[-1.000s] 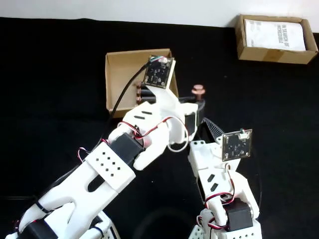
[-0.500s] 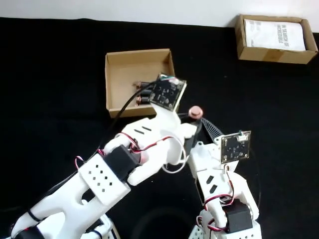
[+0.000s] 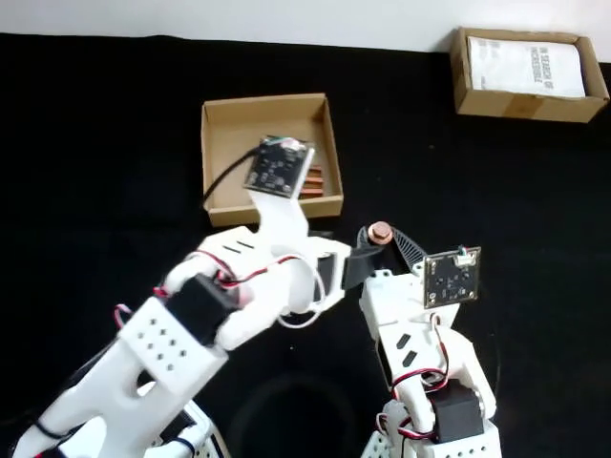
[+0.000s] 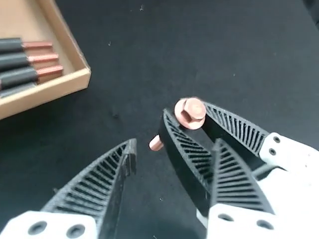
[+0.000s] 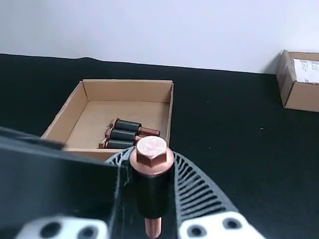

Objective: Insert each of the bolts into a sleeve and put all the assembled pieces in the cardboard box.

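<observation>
Over the last second, our right gripper [image 5: 149, 162], clamped on the sleeved bolt [image 5: 149, 186], has stayed still near the cardboard box [image 3: 224, 143]. Our left gripper [image 4: 175, 147], fingers apart, has let go and is drawing back from it, so we judge boxing comes next, without a handover.

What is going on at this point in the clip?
The right arm's pincer is shut on a copper bolt that sits inside its black sleeve, head up. The left arm's pincer is open, close beside that piece. Three assembled pieces lie side by side in the cardboard box, so the held one is not yet boxed.
</observation>
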`<state>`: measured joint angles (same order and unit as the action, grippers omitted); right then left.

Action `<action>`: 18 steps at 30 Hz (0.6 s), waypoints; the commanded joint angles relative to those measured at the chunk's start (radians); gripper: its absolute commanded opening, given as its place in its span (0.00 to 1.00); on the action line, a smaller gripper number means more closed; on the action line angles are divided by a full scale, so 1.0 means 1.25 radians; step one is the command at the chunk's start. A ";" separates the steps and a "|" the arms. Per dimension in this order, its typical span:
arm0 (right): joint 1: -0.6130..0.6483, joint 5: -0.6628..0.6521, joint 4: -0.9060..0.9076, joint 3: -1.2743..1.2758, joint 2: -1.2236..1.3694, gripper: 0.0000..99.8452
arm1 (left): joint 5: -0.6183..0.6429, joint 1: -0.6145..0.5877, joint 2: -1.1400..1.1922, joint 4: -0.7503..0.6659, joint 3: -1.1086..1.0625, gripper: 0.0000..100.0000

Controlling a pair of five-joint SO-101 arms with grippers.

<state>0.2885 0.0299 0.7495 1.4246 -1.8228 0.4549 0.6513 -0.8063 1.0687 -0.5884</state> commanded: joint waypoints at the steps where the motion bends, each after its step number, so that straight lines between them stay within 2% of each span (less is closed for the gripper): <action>1: -0.033 0.007 -0.019 -0.035 -0.001 0.01 | -0.007 -0.009 -0.091 0.053 0.053 0.15; 6: -0.035 0.005 -0.040 -0.044 0.002 0.01 | -0.131 -0.010 -0.257 0.095 0.058 0.00; 9: -0.036 -0.002 -0.132 -0.058 0.004 0.01 | -0.184 -0.053 -0.353 0.145 0.058 0.01; 13: -0.037 -0.021 -0.203 -0.137 0.069 0.01 | -0.220 -0.206 -0.465 0.172 0.002 0.01; 18: -0.046 -0.023 -0.224 -0.317 0.296 0.01 | -0.317 -0.449 -0.650 0.166 -0.131 0.01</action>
<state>0.2486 0.0100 0.5056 1.1976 -1.6034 0.1112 0.2570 -1.5060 1.2789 -0.6851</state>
